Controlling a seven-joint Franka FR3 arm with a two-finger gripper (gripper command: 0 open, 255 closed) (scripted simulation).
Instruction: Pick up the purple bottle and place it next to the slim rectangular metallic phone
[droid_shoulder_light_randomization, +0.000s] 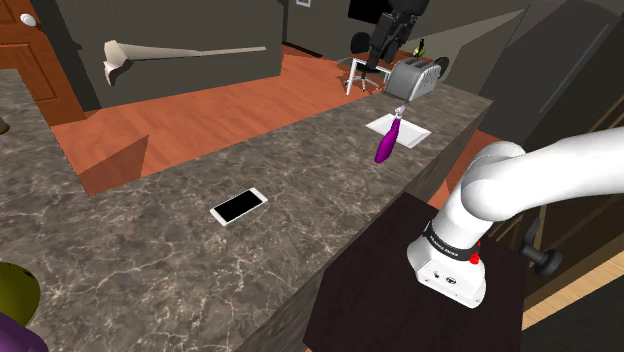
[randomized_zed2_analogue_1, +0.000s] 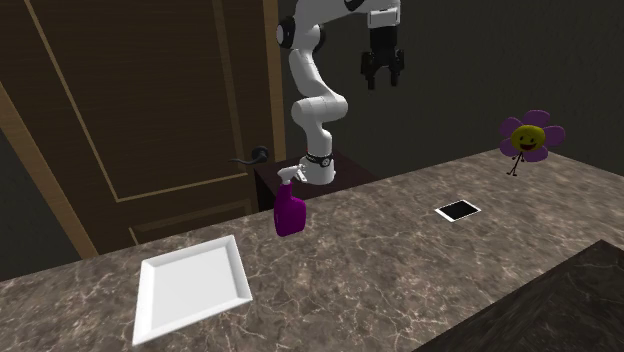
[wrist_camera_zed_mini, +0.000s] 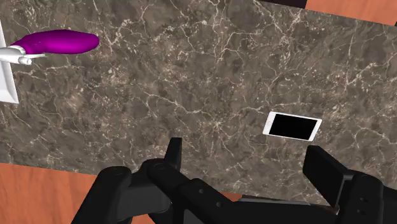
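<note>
Purple bottle (droid_shoulder_light_randomization: 387, 143) stands upright on the dark marbled countertop (droid_shoulder_light_randomization: 150, 230), near the end of the counter that is far from the shoulder camera. It is a spray bottle with a white trigger head on top. It is just beside a white square plate (droid_shoulder_light_randomization: 414, 134); whether the two touch, one cannot tell. In the second exterior view the bottle (randomized_zed2_analogue_1: 290, 213) is close to the far corner of the plate (randomized_zed2_analogue_1: 190, 285), in front of the arm's dark stand (randomized_zed2_analogue_1: 345, 172).

The phone (droid_shoulder_light_randomization: 238, 207) lies flat on the same counter with its black screen up and a light frame around it. It is well apart from the bottle, with bare counter between them. In the second exterior view the phone (randomized_zed2_analogue_1: 458, 211) is toward the right side, and a toy flower (randomized_zed2_analogue_1: 530, 137) with purple petals and a yellow face stands behind it.

The gripper (randomized_zed2_analogue_1: 381, 86) hangs high above the counter and points downward. Its two black fingers stand apart and nothing is between them. In the wrist view the gripper (wrist_camera_zed_mini: 245, 156) looks down at the counter (wrist_camera_zed_mini: 191, 63); the phone (wrist_camera_zed_mini: 292, 126) is near one finger, while the bottle (wrist_camera_zed_mini: 60, 43) and the edge of the plate (wrist_camera_zed_mini: 6, 83) are far off to the other side.

A grey toaster (droid_shoulder_light_randomization: 410, 77) stands at the far end of the counter in the shoulder view. A brown panelled door (randomized_zed2_analogue_1: 130, 100) is behind the counter in the second exterior view.
</note>
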